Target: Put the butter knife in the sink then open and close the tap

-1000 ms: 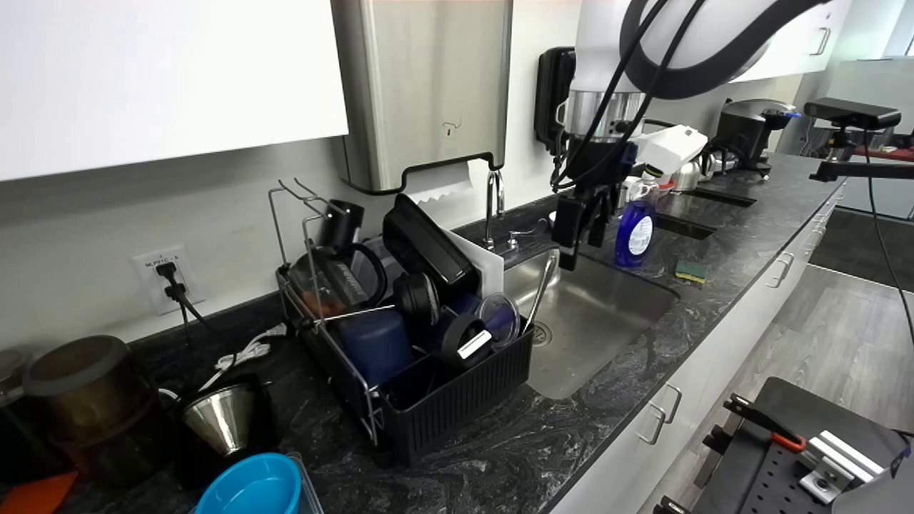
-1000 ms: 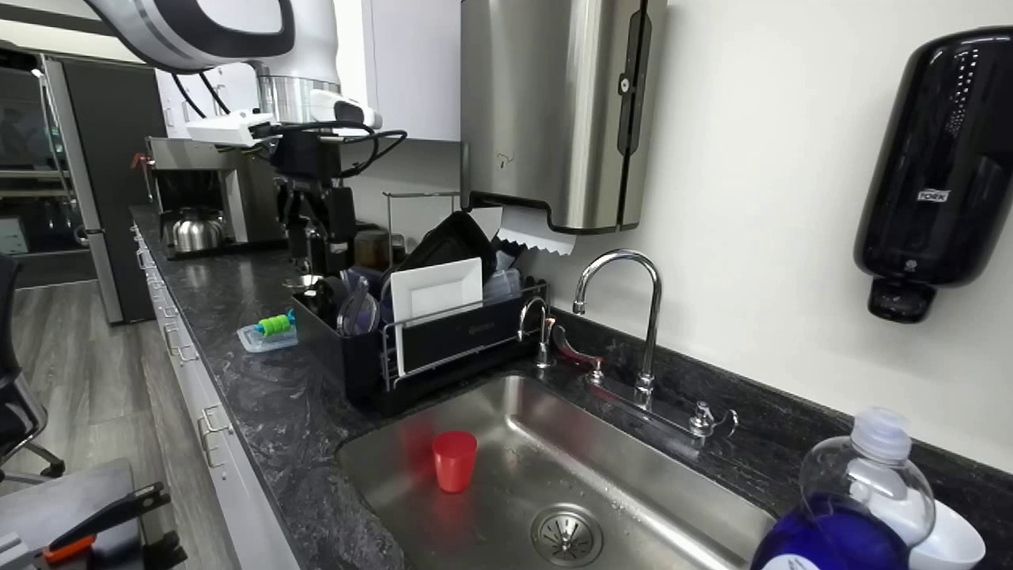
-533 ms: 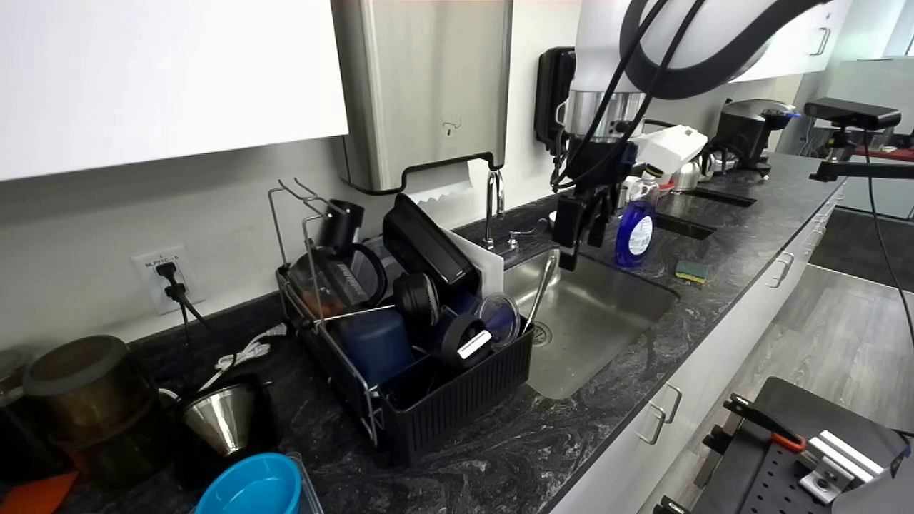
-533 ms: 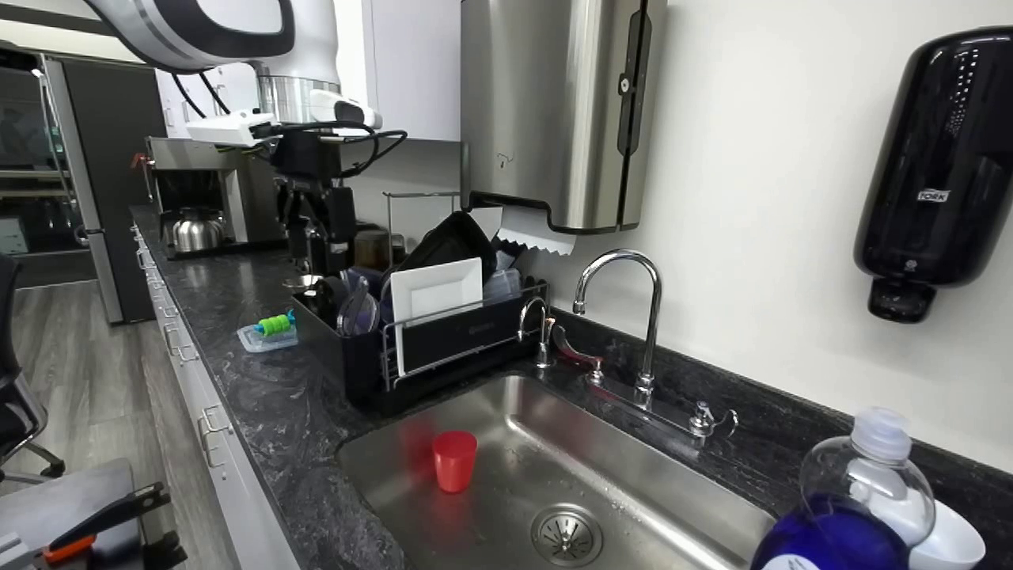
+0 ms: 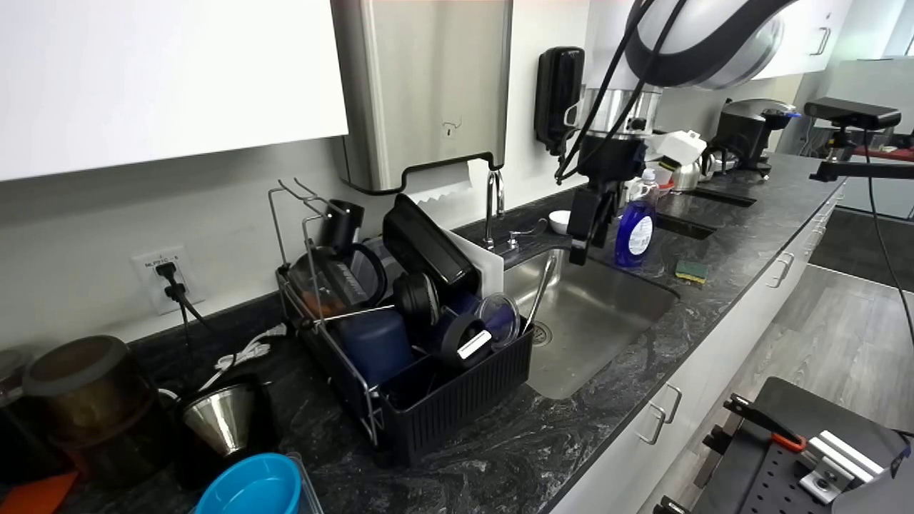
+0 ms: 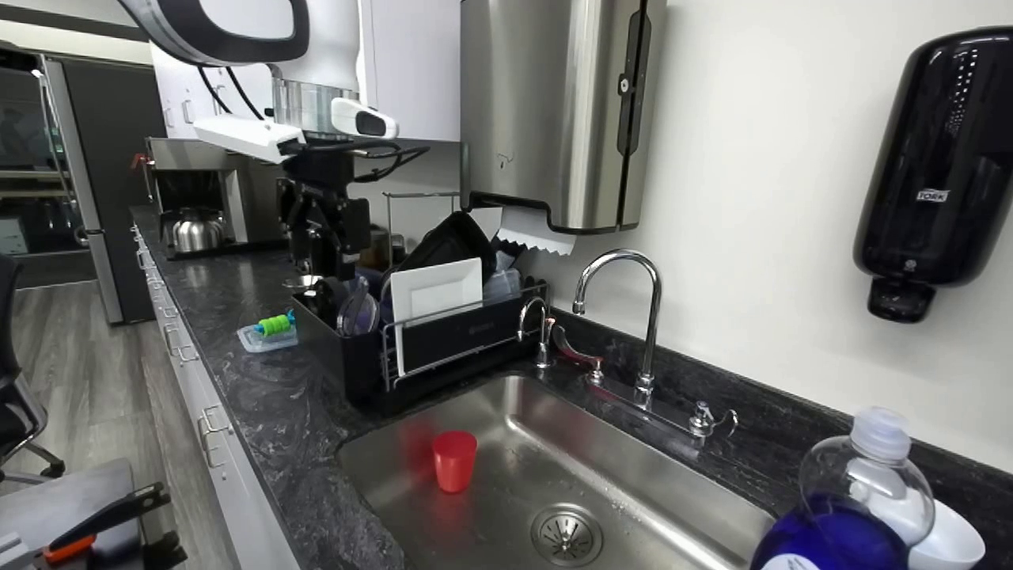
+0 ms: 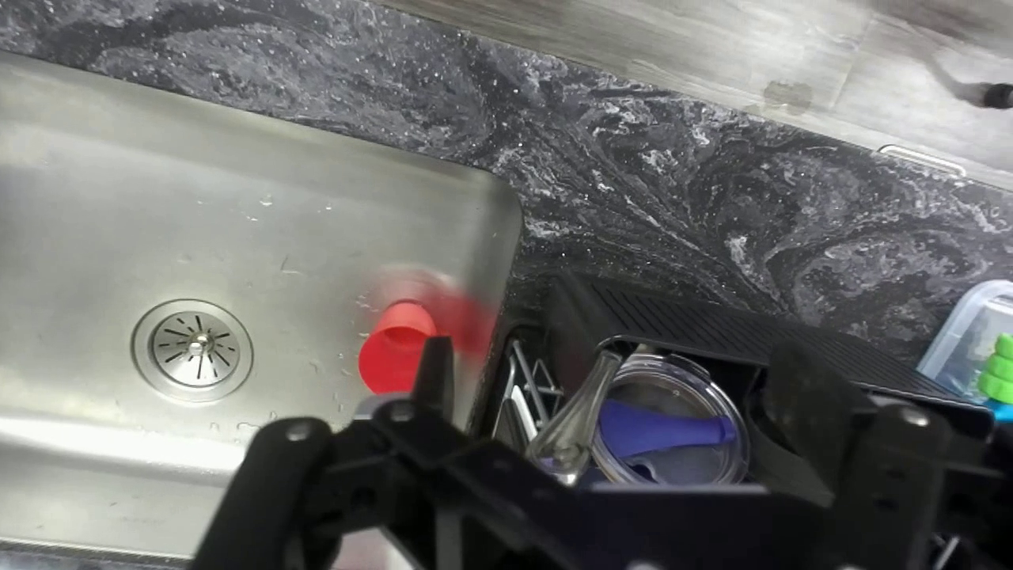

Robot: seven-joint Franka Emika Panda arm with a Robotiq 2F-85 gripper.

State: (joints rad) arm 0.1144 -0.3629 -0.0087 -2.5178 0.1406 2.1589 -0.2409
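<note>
A silver handle (image 7: pixel 582 412), which looks like the butter knife's, leans out of the black dish rack in the wrist view. The same butter knife (image 5: pixel 540 293) slants up at the rack's sink-side corner in an exterior view; its lower part is hidden. My gripper (image 7: pixel 615 376) hangs above the rack with its fingers wide apart, holding nothing; the handle and a clear lid lie below the gap. Both exterior views show the gripper (image 5: pixel 587 239) (image 6: pixel 324 253). The steel sink (image 6: pixel 522 412) sits beside the rack. Behind it rises the chrome tap (image 6: pixel 654 324) with side levers.
The dish rack (image 6: pixel 431 348) is packed with dishes, a clear round lid (image 7: pixel 728 396) among them. Inside the sink stands a red cup (image 6: pixel 453 463). A blue soap bottle (image 5: pixel 635 232) and a white bowl (image 5: pixel 559 221) are by the sink. A steel towel dispenser (image 6: pixel 554 111) juts from the wall.
Over the last half second my arm has shifted slightly right in both exterior views, and the gripper has turned a little. The butter knife, rack and cup have stayed in place.
</note>
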